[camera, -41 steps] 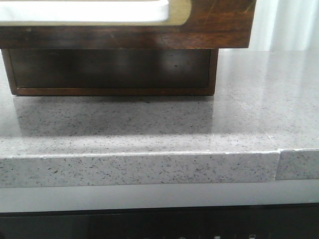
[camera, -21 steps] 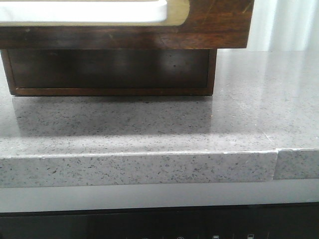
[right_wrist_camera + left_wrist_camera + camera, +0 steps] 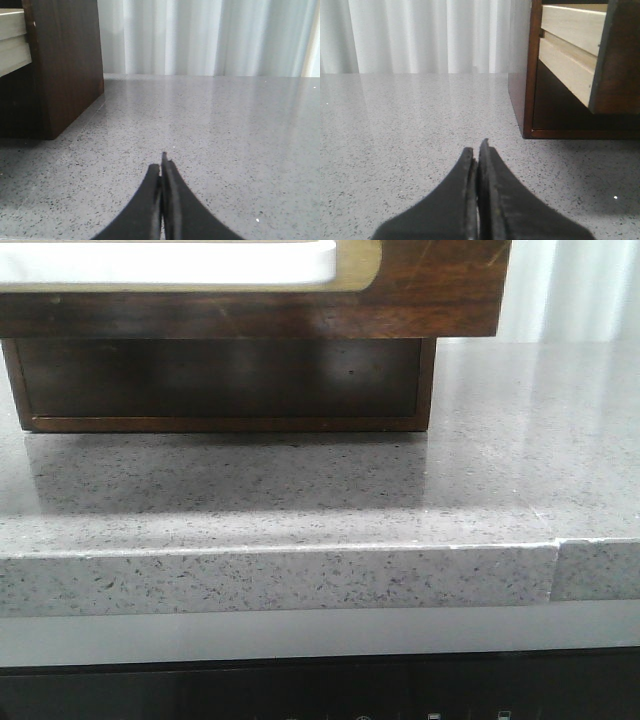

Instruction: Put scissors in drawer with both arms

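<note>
The drawer [image 3: 440, 290] is dark brown scratched wood with a tan-rimmed pale opening in its front. It stands pulled out above the countertop at the top of the front view. Its pale wooden side [image 3: 570, 45] and dark front [image 3: 620, 60] show in the left wrist view. The scissors are out of view in every frame. My left gripper [image 3: 477, 150] is shut and empty, low over the counter, left of the cabinet. My right gripper [image 3: 161, 165] is shut and empty, low over the counter, right of the cabinet. Neither gripper shows in the front view.
The dark wooden cabinet [image 3: 225, 380] stands on the grey speckled countertop [image 3: 500, 460], with a dark hollow under the pulled-out drawer. Its side walls show in the wrist views [image 3: 522, 75] [image 3: 65, 65]. The counter's front edge [image 3: 300, 580] has a seam at the right. White curtains [image 3: 200, 35] hang behind.
The front view shifts by a few pixels as a whole. Nothing in it has visibly moved otherwise.
</note>
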{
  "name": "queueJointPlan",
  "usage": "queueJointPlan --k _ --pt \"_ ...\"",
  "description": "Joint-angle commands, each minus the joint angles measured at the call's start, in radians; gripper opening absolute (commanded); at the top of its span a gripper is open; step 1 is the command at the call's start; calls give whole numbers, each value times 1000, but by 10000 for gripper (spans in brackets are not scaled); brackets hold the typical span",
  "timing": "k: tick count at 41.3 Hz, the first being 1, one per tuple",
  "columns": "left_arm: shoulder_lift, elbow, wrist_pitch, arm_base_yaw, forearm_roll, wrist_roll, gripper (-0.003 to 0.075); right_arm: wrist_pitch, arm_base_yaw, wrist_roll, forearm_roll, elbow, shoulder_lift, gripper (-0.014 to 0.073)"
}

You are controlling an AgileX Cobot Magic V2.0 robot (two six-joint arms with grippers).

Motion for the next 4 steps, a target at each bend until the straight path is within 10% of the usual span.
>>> queueJointPlan --k 1,4 --pt "-20 23 -82 -7 1 -9 -20 -83 -4 -2 -9 2 -18 -67" --pt "-20 23 -82 -7 1 -9 -20 -83 -4 -2 -9 2 -18 -67"
